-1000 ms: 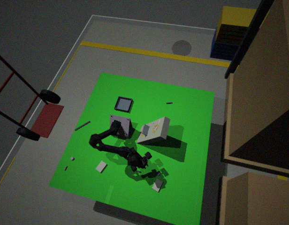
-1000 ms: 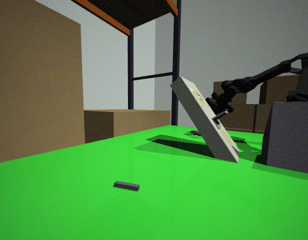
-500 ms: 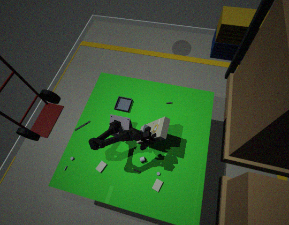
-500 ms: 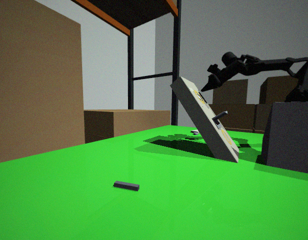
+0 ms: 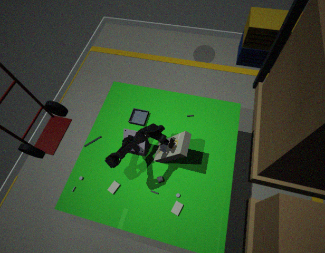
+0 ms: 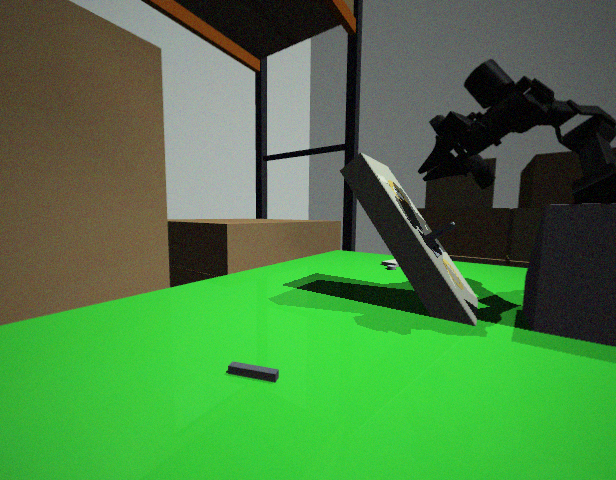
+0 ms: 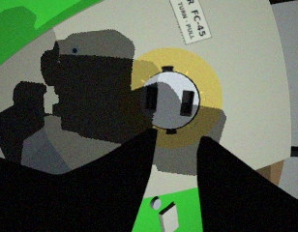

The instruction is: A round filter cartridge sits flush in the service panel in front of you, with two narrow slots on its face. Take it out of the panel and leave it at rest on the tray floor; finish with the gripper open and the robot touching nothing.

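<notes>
Claw (image 5: 168,142) (image 6: 421,175) (image 7: 178,141) hovers near the round, smooth, twin-slotted cartridge (image 7: 169,103).

Pale cartridge face, yellow ring

The cartridge (image 7: 169,101) shows a pale grey face with two black slots, ringed by a yellow band (image 7: 211,97) on the off-white panel (image 5: 185,141) (image 6: 401,242) (image 7: 255,87). The tool (image 6: 431,173) (image 7: 178,141) is black; the surface (image 5: 206,114) (image 6: 143,392) (image 7: 11,29), bright green.

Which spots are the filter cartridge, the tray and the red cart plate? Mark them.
filter cartridge (image 7: 169,107): wrist view, face between slots
tray (image 5: 131,116): top view, left rim
red cart plate (image 5: 53,136): top view, middle
</notes>
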Controlling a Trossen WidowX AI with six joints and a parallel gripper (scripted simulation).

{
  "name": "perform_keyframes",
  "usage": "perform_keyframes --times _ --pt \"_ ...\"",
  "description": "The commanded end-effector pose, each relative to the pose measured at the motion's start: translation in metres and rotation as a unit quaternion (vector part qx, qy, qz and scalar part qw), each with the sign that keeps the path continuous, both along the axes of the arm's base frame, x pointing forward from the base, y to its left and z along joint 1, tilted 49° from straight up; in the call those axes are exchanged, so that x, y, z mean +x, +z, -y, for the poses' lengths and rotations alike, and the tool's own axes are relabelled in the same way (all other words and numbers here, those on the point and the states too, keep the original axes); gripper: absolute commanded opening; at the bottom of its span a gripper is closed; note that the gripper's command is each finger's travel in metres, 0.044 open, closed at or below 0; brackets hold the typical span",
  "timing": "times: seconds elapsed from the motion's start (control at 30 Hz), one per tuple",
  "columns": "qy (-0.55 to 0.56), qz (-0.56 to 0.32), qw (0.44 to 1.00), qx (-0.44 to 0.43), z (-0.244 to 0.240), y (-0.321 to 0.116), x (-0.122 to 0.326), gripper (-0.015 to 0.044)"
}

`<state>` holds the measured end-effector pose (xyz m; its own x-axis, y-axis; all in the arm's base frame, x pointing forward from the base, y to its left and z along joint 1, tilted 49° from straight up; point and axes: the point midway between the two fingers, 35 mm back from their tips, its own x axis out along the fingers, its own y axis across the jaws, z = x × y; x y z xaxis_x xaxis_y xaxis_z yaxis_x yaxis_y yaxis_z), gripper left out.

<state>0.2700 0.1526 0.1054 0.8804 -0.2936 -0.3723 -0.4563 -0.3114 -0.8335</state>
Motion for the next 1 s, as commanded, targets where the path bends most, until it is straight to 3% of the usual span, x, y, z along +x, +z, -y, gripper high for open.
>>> perform_keyframes --times 0.0,0.97 --pt "0.006 -0.005 1.0 -0.025 0.001 -0.003 -0.004 0.0103" --pt "0.005 -0.008 1.0 -0.023 0.009 -0.017 0.027 0.0103"
